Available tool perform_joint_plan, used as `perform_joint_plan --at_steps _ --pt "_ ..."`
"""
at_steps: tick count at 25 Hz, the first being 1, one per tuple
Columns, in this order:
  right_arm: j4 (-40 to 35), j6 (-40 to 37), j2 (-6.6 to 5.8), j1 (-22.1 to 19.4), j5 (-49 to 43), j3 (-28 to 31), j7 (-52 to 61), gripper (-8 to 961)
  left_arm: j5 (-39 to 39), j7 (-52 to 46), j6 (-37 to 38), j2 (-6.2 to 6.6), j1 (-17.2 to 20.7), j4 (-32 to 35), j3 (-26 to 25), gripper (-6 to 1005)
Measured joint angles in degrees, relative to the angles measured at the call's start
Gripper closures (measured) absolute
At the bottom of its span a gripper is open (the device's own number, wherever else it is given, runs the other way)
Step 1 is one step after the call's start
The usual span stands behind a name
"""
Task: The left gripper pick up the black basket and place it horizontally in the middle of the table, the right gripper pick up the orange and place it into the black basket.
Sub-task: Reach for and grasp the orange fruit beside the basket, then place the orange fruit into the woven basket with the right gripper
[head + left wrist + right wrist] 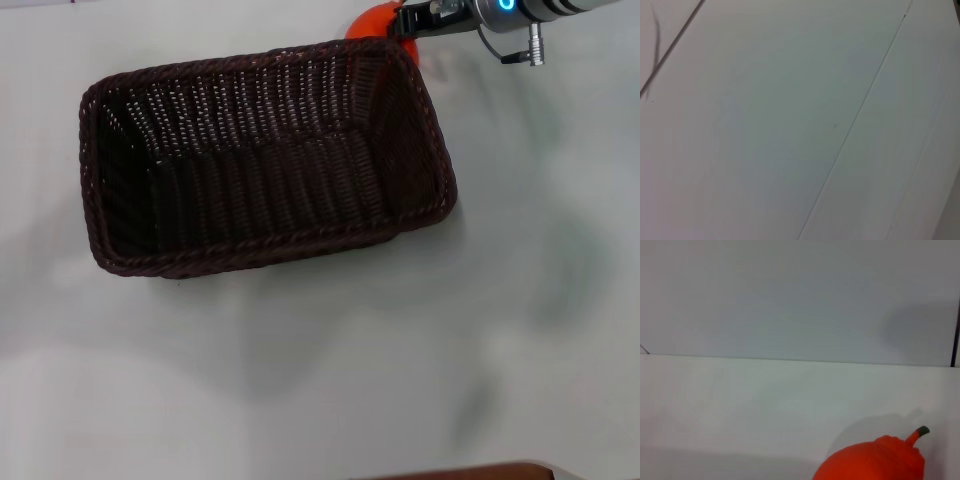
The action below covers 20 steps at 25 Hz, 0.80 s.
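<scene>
The black basket (268, 246) lies lengthwise across the middle of the white table (420, 350), empty and slightly turned. The orange (367, 22) shows just beyond the basket's far right corner, at the top edge of the head view. The right gripper (408, 22), with silver parts and a blue light, reaches in from the top right, and its dark jaws overlap the orange. The right wrist view shows the orange (872, 461) with its dark stem close below the camera, casting a shadow on the table. The left gripper is out of view.
A brown object with a rounded end shows at the near edge. The left wrist view shows only a bare white surface (790, 125) with thin seam lines. White table surface lies to the right of and in front of the basket.
</scene>
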Motion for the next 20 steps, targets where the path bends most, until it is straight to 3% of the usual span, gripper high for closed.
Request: perform_joint_plan --at_steps 2,8,11,12,14,16,20 --pt "0.06 -0.31 0.09 -0.12 0.00 0.04 -0.10 788 0.00 0.00 0.00 0.01 0.00 0.01 0.00 99" --pt "2.77 -1.74 0.52 -2.14 0.65 1.40 -0.28 836 0.00 0.00 -0.07 0.04 0.00 0.01 0.02 98" --pt "7.21 -2.21 1.58 -5.05 0.79 3.80 -0.36 866 -0.10 0.00 -0.20 0.04 0.00 0.01 0.01 98" --pt "10.63 -2.57 2.55 -7.18 1.70 5.57 -1.03 876 -0.52 0.00 -0.24 0.01 0.00 0.01 0.05 98" --pt "12.34 -2.60 2.95 -8.34 3.74 6.20 -2.42 878 -0.71 0.00 -0.25 -0.01 0.03 0.02 0.05 98" --pt "15.16 -1.33 3.53 -10.80 11.54 7.16 -7.85 880 -0.83 0.00 -0.26 -0.03 0.04 0.01 0.05 98" --pt "16.22 8.35 3.06 -13.88 33.62 7.80 -24.53 883 -0.85 0.00 -0.14 -0.06 0.06 0.06 0.12 98"
